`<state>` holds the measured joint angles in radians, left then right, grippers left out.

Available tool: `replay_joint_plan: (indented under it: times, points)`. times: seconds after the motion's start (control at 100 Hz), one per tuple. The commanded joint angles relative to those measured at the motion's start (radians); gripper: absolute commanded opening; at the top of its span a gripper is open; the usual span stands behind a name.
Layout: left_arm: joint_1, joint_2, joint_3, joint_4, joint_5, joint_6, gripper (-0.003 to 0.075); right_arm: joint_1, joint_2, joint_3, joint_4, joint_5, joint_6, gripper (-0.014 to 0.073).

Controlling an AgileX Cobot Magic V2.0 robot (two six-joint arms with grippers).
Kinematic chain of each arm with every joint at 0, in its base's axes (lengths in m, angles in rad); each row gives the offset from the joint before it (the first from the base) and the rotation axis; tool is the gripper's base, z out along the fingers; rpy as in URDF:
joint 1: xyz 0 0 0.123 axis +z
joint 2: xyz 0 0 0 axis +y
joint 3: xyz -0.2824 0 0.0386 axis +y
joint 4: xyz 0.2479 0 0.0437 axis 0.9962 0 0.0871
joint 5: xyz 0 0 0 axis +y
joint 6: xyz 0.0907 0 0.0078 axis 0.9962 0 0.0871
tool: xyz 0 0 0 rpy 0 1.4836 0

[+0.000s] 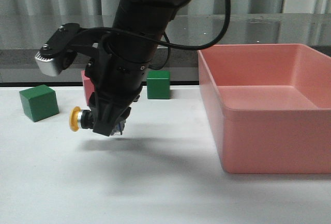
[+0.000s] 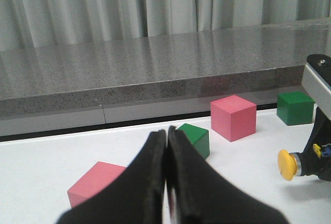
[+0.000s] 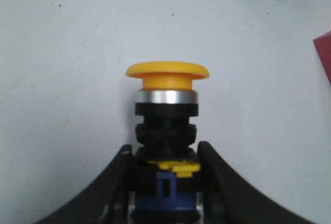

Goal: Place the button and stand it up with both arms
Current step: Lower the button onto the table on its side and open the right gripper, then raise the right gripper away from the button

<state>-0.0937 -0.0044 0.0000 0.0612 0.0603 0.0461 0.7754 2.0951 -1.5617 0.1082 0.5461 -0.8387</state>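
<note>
The button (image 1: 77, 119) has a yellow cap, silver collar, black body and blue base. My right gripper (image 1: 106, 123) is shut on its base and holds it lying sideways, cap pointing left, a little above the white table. In the right wrist view the button (image 3: 166, 94) sticks out from between the fingers of the right gripper (image 3: 164, 154). My left gripper (image 2: 166, 133) is shut and empty, well above the table; it does not show in the front view. From the left wrist view the button (image 2: 287, 164) is off to one side, well apart from the left gripper.
A large pink bin (image 1: 258, 131) stands on the right of the table. Green cubes (image 1: 38, 102) (image 1: 158, 84) and a pink cube (image 1: 88, 81) sit behind the right arm. Near the left gripper lie a pink cube (image 2: 95, 182) and a green cube (image 2: 195, 138).
</note>
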Motion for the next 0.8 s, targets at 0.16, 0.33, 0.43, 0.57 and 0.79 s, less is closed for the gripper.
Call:
replay_joint_plan:
  times: [0.16,0.33,0.43,0.57,0.79]
  points:
    - [0.001,-0.032,0.045,0.0,-0.079,-0.009,-0.002,-0.001,-0.048,-0.039,0.023,-0.016,-0.011,0.0508]
    - [0.001,-0.032,0.045,0.0,-0.079,-0.009,-0.002,-0.001,-0.053,-0.039,0.024,-0.014,-0.007,0.0632]
    - [0.001,-0.032,0.045,0.0,-0.079,-0.009,-0.002,-0.001,-0.087,-0.039,0.024,0.003,0.03,0.0632]
    - [0.001,-0.032,0.045,0.0,-0.079,-0.009,-0.002,-0.009,-0.19,-0.039,0.024,0.03,0.154,0.0554]
    - [0.001,-0.032,0.045,0.0,-0.079,-0.009,-0.002,-0.09,-0.388,-0.038,0.024,0.104,0.331,0.0058]
